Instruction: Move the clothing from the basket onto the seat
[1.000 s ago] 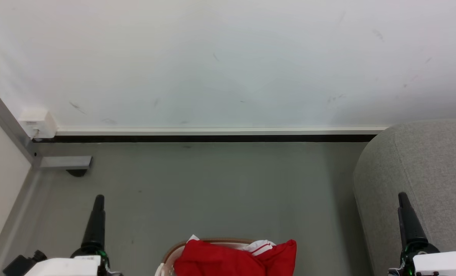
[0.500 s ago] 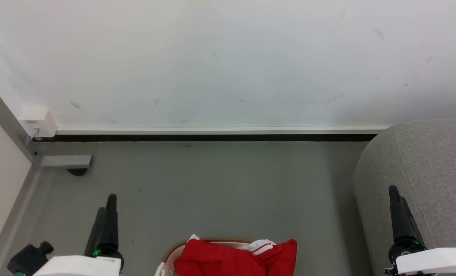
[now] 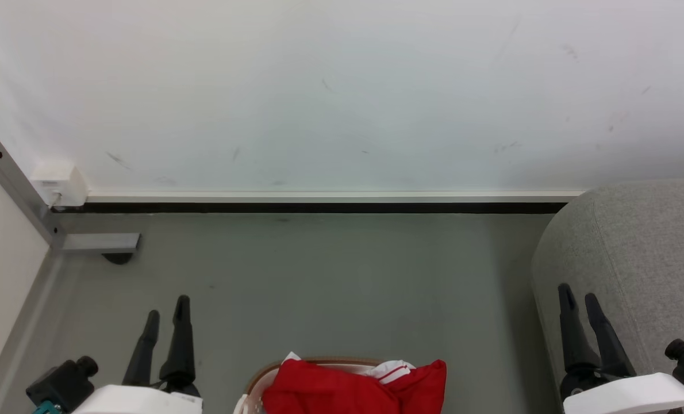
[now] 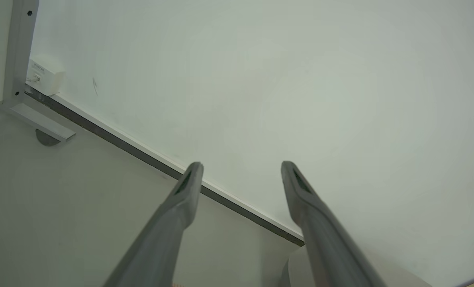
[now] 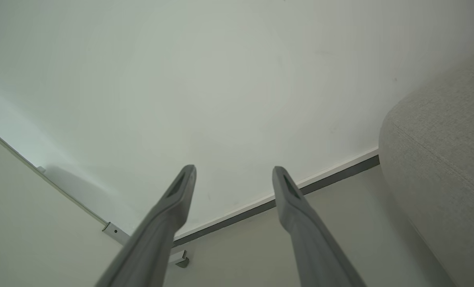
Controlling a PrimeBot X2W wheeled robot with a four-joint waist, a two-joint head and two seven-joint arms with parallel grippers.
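Lying heaped in the basket [image 3: 260, 374] at bottom centre, the clothing [image 3: 348, 390] runs left-to-right between both tools, lower than their tips. The left tool [image 3: 167, 306] looks slightly nearer; the right tool [image 3: 577, 292] overlaps the seat [image 3: 641, 241]. Both are released and empty. Since a second ago each has drifted inward and turned.

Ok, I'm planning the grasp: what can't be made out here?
Bright red fabric garment with white panels: head view, lower part cut off by the bottom edge.
White plastic basket with brown rim: head view, mostly covered by the garment and cut off below.
Light grey upholstered seat: head view, right side cut off by the frame edge.
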